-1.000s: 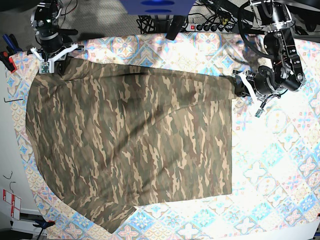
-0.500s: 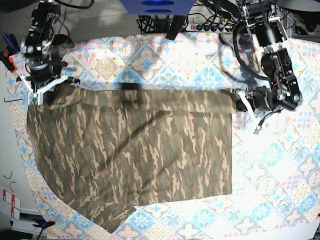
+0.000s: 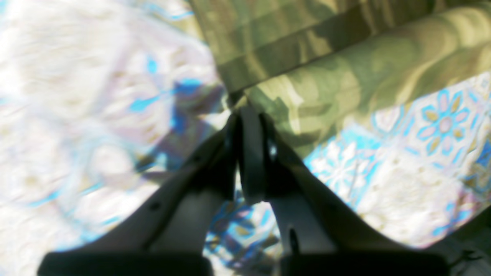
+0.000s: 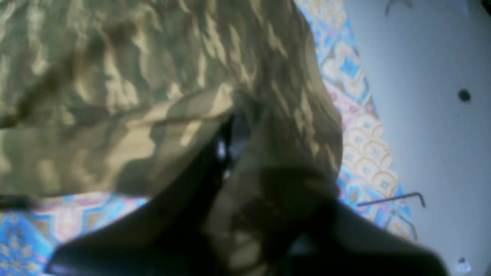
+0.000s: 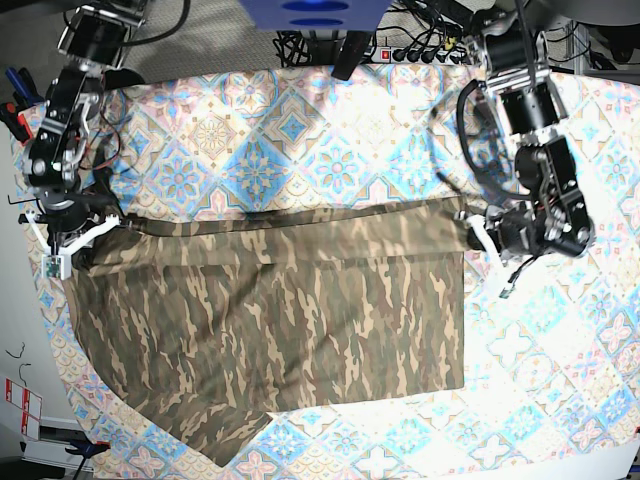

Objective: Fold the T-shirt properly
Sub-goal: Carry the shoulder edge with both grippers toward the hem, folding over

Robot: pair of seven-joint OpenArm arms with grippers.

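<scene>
The camouflage T-shirt (image 5: 280, 320) lies spread over the patterned tablecloth (image 5: 300, 130), its far edge doubled over and stretched in a straight line between my two grippers. In the base view my left gripper (image 5: 473, 231) is at the right end of that fold, and the left wrist view shows it (image 3: 247, 111) shut on a corner of the T-shirt (image 3: 345, 57). My right gripper (image 5: 73, 247) holds the left end. Its own view shows it (image 4: 230, 128) shut on the T-shirt (image 4: 115, 76), with cloth draped over one finger.
A power strip with cables (image 5: 420, 50) and a blue object (image 5: 315, 12) sit past the table's far edge. Tools (image 5: 15, 100) lie at the left edge. A hex key (image 4: 391, 199) rests on the grey surface beside the tablecloth (image 4: 360, 134).
Both grippers have carried the shirt's far edge toward the near side. The folded strip is wider and more tablecloth shows at the back.
</scene>
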